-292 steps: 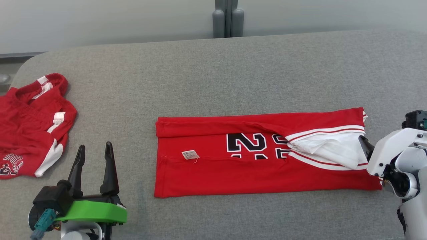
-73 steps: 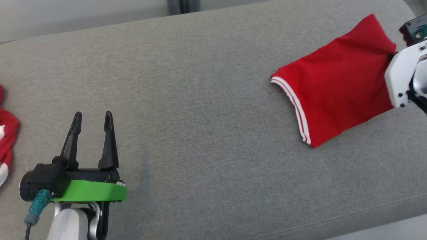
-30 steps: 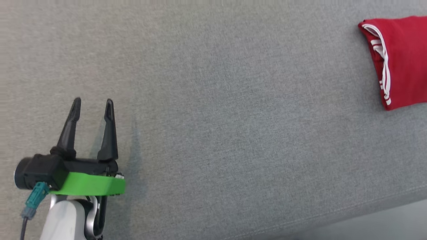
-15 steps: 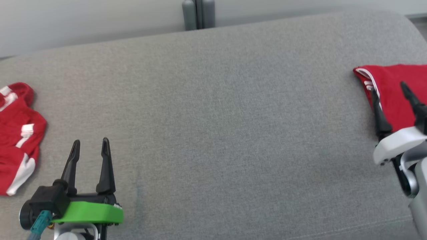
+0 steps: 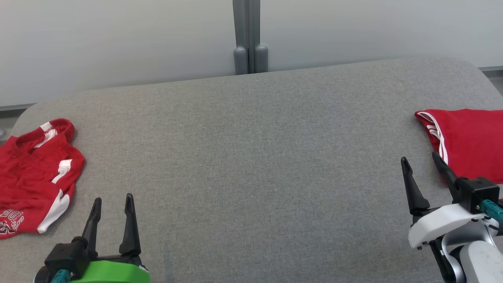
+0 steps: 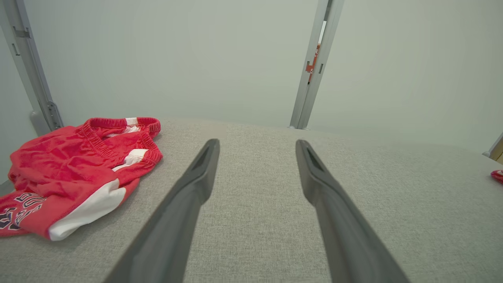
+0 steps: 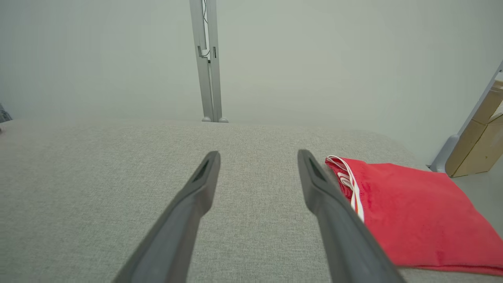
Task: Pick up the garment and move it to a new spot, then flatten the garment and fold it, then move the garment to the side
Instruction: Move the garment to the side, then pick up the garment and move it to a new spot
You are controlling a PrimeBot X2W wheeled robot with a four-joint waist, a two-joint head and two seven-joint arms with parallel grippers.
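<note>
The folded red garment (image 5: 471, 141) lies flat at the table's (image 5: 251, 157) 3 o'clock edge in the head view. Its white-striped hem faces 9 o'clock and its far side runs out of the picture. The right gripper (image 5: 419, 157) sits at about 4 o'clock, released, with its two dark fingers spread wide, pointing toward 12 and holding nothing. Its outer finger lies just beside the striped hem. In the right wrist view that finger crosses in front of the hem, and I cannot tell whether the two touch. The left gripper (image 5: 113, 198) is at 7 o'clock, also released, with its fingers apart, aimed at 12 and bare grey fabric between them. A second red piece, crumpled shorts (image 5: 35, 173) with white panels and dark lettering, lies at the 9 o'clock edge, well apart from the garment and a little toward 10 o'clock from the left gripper. In the left wrist view the shorts lie at 9 o'clock of the fingers, apart from them, and a sliver of the garment shows at the 3 o'clock border. A grey post (image 5: 250, 39) stands against the pale wall at 12 o'clock, behind the table.
</note>
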